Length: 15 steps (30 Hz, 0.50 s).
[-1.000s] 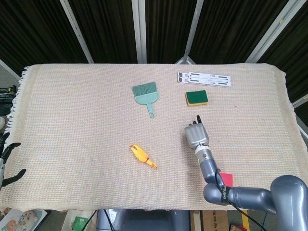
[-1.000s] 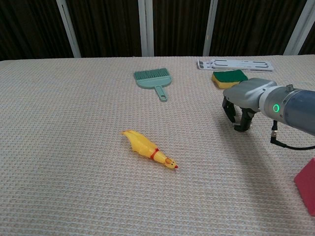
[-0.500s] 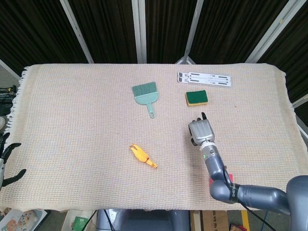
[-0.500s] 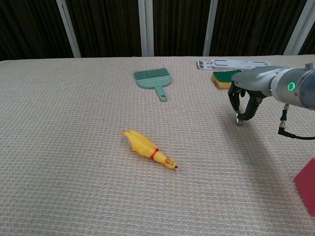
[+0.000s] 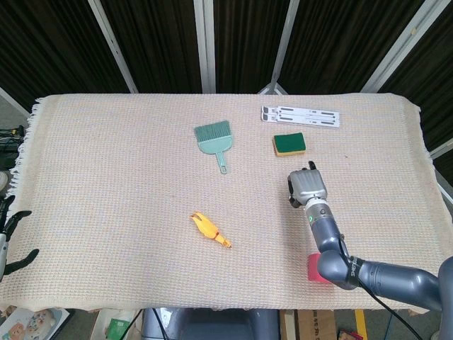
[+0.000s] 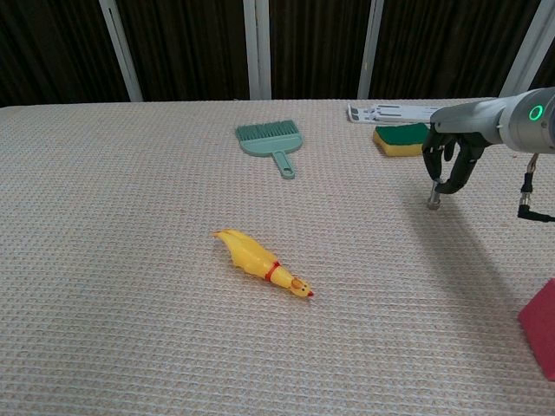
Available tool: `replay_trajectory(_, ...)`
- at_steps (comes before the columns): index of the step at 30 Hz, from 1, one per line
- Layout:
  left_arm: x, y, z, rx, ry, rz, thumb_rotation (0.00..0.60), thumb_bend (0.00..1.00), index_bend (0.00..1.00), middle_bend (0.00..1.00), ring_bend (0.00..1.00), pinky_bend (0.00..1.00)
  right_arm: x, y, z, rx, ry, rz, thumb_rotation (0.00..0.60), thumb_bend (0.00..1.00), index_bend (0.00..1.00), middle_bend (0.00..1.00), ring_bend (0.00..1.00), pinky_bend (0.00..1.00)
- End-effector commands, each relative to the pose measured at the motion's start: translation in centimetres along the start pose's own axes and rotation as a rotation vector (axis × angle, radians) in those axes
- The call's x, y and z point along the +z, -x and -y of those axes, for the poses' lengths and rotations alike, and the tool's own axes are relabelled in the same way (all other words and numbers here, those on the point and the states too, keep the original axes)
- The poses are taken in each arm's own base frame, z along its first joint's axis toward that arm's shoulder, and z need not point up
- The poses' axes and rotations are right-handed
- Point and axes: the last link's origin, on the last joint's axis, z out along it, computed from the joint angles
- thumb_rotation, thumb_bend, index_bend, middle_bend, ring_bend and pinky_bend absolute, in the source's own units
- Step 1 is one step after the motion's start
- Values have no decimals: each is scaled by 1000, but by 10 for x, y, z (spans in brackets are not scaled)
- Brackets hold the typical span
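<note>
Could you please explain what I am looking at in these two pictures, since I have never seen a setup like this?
This is a two-armed robot at a table, and both pictures come from its own cameras: the head view looks down from above, the chest view looks across from lower down. The grey arm ends in the right robot hand, which hangs above the woven cloth with fingers pointing down, holding a small metal piece. The left robot hand barely shows at the table's left edge, holding nothing. On the cloth lie a yellow rubber chicken, a green hand brush, a green and yellow sponge and a white folded stand. A red object sits by the near right edge.
</note>
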Motion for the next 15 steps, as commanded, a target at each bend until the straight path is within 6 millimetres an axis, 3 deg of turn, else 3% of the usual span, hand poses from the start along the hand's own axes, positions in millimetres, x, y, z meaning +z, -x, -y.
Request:
replay_trajectory(1, 0, 0, 0, 0, 1, 0, 600, 264, 261, 20, 0, 0, 0, 1, 1, -9, -5, 5, 600, 394, 647, 374, 251, 66)
replay_trajectory(15, 0, -1, 1, -1, -2, -5, 600, 264, 261, 17, 0, 0, 2, 9, 3, -24, -14, 29, 600, 395, 647, 374, 251, 66)
